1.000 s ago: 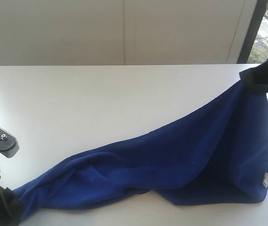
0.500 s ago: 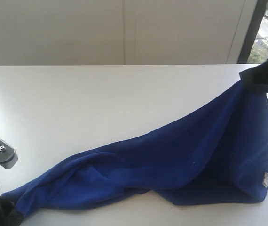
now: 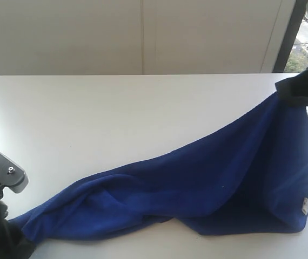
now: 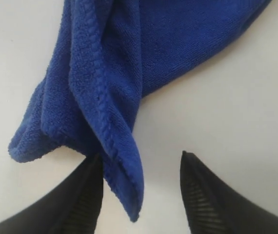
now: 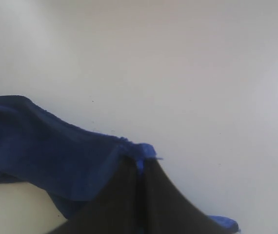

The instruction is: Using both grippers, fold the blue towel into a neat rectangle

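Since the earlier frame, the left arm's grey wrist plate point(image 3: 5, 172) has shifted slightly at 8 o'clock of the exterior view; cloth and right arm are unchanged. Blue towel point(image 3: 197, 183): stretched across the near half of the white table point(image 3: 116, 108), from 8 o'clock to 3 o'clock. Its long axis runs 8-to-2 o'clock. The low, bunched corner points toward 8 o'clock, and the opposite corner is raised off the table toward 2 o'clock. A white tag point(image 3: 306, 205) sits near 4 o'clock.

Right gripper point(image 5: 139, 163): jaws pressed together on the raised corner. Left gripper point(image 4: 140, 156): jaws well apart, straddling the bunched corner, which lies between the fingers unpinched.

Step in hand, by judgement: securing the second corner. The left jaws should seat all bunched layers deep between the pads before closing, or only the hem may catch and slip under tension.
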Motion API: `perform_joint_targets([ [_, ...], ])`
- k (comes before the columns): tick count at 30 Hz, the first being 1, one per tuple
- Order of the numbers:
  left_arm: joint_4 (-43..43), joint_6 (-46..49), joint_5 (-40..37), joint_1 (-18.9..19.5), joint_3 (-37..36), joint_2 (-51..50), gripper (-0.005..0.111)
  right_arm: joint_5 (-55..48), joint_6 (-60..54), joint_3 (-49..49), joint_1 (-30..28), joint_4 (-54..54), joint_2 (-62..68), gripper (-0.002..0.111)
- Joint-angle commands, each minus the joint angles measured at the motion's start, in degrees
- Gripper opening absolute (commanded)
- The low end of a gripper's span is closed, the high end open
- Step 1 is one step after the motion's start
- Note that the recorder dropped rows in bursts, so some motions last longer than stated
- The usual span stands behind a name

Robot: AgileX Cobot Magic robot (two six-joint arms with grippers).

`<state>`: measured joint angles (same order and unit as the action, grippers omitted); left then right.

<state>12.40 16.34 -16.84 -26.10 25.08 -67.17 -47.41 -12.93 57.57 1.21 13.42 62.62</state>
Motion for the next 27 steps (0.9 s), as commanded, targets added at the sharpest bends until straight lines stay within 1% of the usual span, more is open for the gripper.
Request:
perform_joint_targets([
  [1, 0.8, 0.4, 0.7, -0.5, -0.4, -1.9, 0.053, 0.7, -0.3, -0.4, 0.0, 0.1, -0.2, 0.000],
  [5, 0.8, 0.4, 0.7, -0.5, -0.4, -2.1, 0.053, 0.7, -0.3, -0.4, 0.0, 0.0, -0.2, 0.000],
  [7, 0.8, 0.4, 0.8, -0.5, -0.4, -2.1, 0.049, 0.7, -0.3, -0.4, 0.0, 0.0, -0.2, 0.000],
  [11, 0.9, 0.4, 0.8, -0.5, -0.4, -2.1, 0.034, 0.7, -0.3, -0.4, 0.0, 0.0, -0.2, 0.000],
  [18, -0.1, 0.4, 0.7, -0.5, -0.4, -2.1, 0.002, 0.7, -0.3, -0.4, 0.0, 0.0, -0.2, 0.000],
  [19, -0.7, 0.4, 1.0, -0.5, -0.4, -2.1, 0.000, 0.7, -0.3, -0.4, 0.0, 0.0, -0.2, 0.000],
  [23, -1.0, 0.4, 3.3, -0.5, -0.3, -2.1, 0.000, 0.7, -0.3, -0.4, 0.0, 0.0, -0.2, 0.000],
  [24, -2.1, 0.4, 4.8, -0.5, 0.2, -1.8, 0.000, 0.7, -0.3, -0.4, 0.0, 0.0, -0.2, 0.000],
  [27, -7.2, 0.4, 3.5, -0.5, 3.4, 0.8, 0.000, 0.8, -1.2, -0.3, 0.0, -1.3, -0.3, 0.000],
])
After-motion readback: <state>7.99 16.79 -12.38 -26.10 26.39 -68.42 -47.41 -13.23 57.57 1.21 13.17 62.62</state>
